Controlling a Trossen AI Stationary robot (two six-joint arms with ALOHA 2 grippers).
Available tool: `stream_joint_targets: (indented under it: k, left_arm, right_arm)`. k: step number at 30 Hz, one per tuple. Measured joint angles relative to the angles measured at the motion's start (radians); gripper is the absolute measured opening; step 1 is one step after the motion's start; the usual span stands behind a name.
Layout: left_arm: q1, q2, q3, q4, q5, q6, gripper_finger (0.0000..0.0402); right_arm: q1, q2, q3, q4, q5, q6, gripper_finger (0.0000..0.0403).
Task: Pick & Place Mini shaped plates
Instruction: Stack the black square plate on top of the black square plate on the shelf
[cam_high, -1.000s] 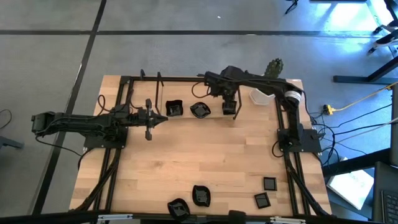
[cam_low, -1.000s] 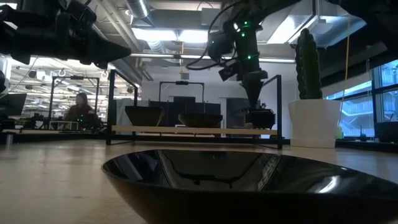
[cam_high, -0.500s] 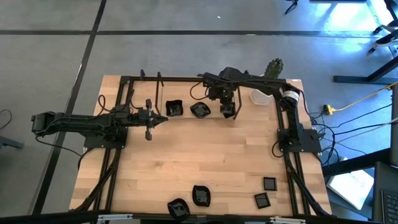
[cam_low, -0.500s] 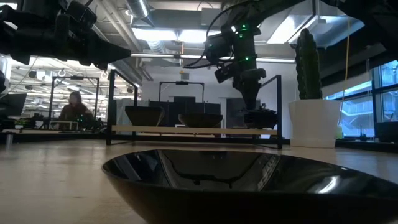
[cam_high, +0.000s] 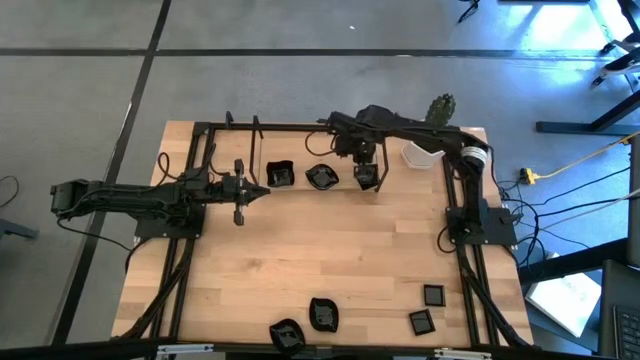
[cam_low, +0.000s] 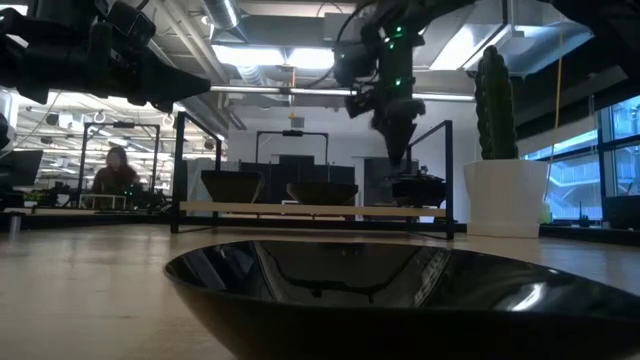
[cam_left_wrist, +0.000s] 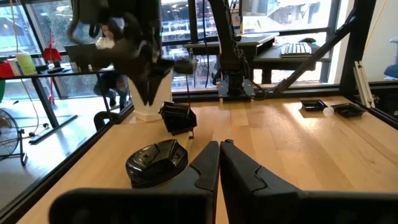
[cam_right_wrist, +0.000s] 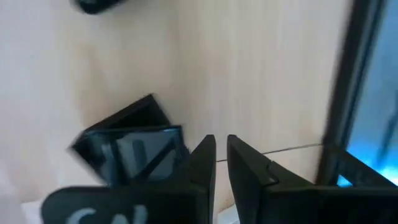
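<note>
While the left hand (cam_high: 238, 190) is waiting clenched and empty over the desk (cam_high: 330, 260), the right hand (cam_high: 366, 172) is shifting sideways, fingers nearly closed on nothing, over the square plate (cam_high: 367, 178), still tilted beside the two plates (cam_high: 300, 176) already lined up, so this placement doesn't look done yet.

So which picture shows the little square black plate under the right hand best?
The left wrist view: the square plate stands clear on the wood, tilted, below the right hand. The right wrist view shows it blurred, the high view tiny beside the arm, and the low view a dark sliver far off.
</note>
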Motion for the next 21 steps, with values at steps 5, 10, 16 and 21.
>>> stream_joint_targets:
  k: [5, 10, 16, 21]
  left_arm:
    - [0.0, 0.0, 0.0, 0.0, -0.002, 0.0, 0.0012]
    - [0.0, 0.0, 0.0, 0.0, -0.007, 0.006, 0.0011]
    - [0.0, 0.0, 0.0, 0.0, -0.008, 0.027, 0.0008]
    - [0.0, 0.0, 0.0, -0.017, -0.009, 0.034, 0.0012]
  right_arm:
    - [0.0, -0.028, 0.0, -0.084, -0.091, -0.122, 0.0042]
    - [-0.011, -0.029, 0.012, -0.139, -0.103, -0.249, 0.0042]
    - [-0.018, -0.029, 0.012, -0.139, -0.14, -0.288, 0.0065]
    - [-0.028, -0.029, 0.004, -0.085, -0.121, -0.293, 0.0117]
